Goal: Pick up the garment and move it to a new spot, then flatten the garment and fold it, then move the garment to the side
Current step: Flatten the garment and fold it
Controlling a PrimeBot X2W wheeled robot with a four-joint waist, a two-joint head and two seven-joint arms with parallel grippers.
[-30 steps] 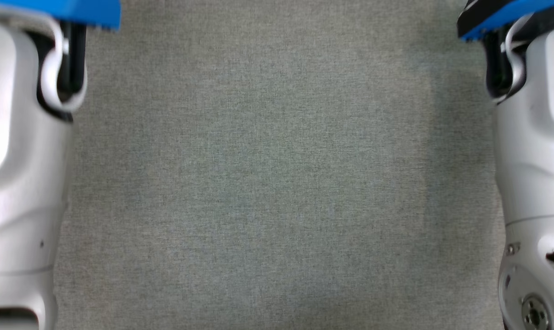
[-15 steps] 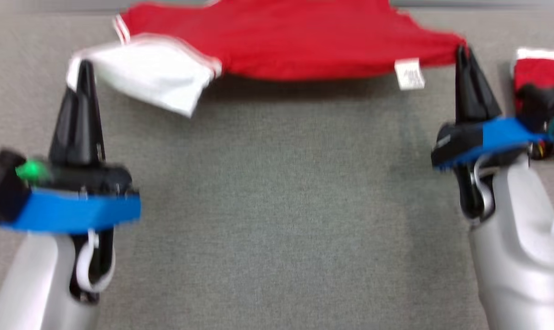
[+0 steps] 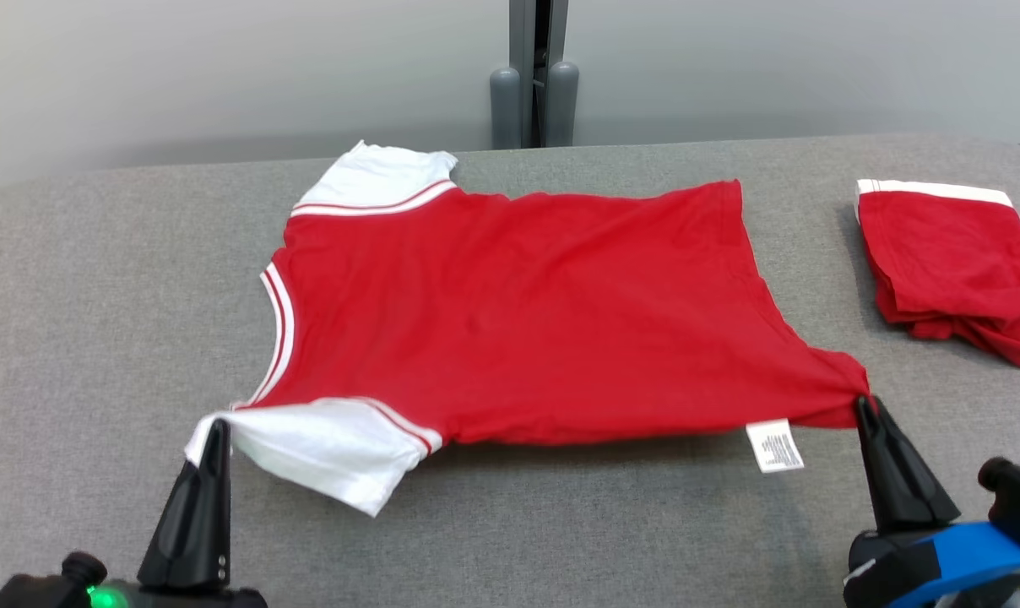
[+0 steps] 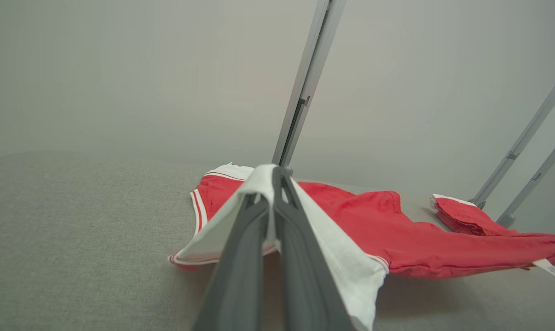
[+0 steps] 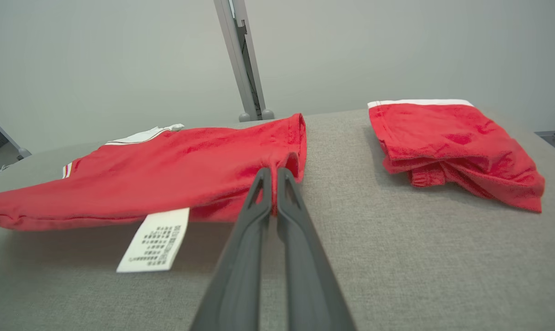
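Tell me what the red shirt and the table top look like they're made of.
Red shirt: soft knit cloth, likely cotton jersey, matte; it drapes and wrinkles. Table top: covered in grey woven fabric, matte, with a fine flecked weave.

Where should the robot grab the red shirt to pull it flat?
By its two near corners, from the robot's side: the white sleeve and the hem corner beside the label. The red shirt lies sideways, that long edge nearest, so pinching both ends stretches it. The left gripper and right gripper are shut there.
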